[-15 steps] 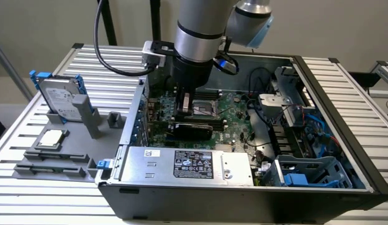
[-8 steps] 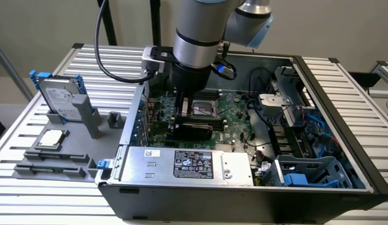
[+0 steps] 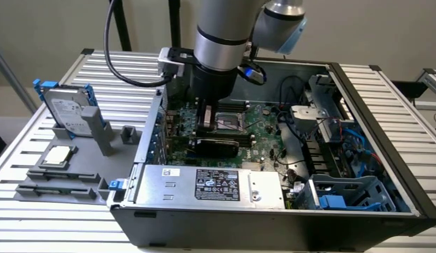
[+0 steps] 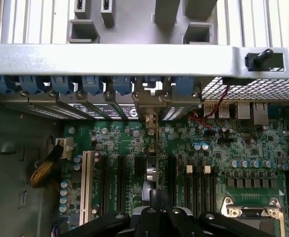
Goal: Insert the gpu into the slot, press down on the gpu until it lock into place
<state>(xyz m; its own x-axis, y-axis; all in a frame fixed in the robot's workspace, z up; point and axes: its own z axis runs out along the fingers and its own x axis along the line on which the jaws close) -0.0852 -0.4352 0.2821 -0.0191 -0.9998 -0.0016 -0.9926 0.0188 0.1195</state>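
The gpu (image 3: 214,146) stands on edge in the motherboard (image 3: 264,124), directly beneath the gripper (image 3: 209,113); the fingers are shut.

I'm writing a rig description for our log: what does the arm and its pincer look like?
The arm is a thick silver-grey tube with a black ring band and a pale blue joint cap. Black cables loop to its wrist. The pincer is black, with dark angled links.

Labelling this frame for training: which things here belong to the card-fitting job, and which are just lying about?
Job: gpu, edge-down on the motherboard; gripper over it.
Lying about: hard drive, processor chip, power supply.
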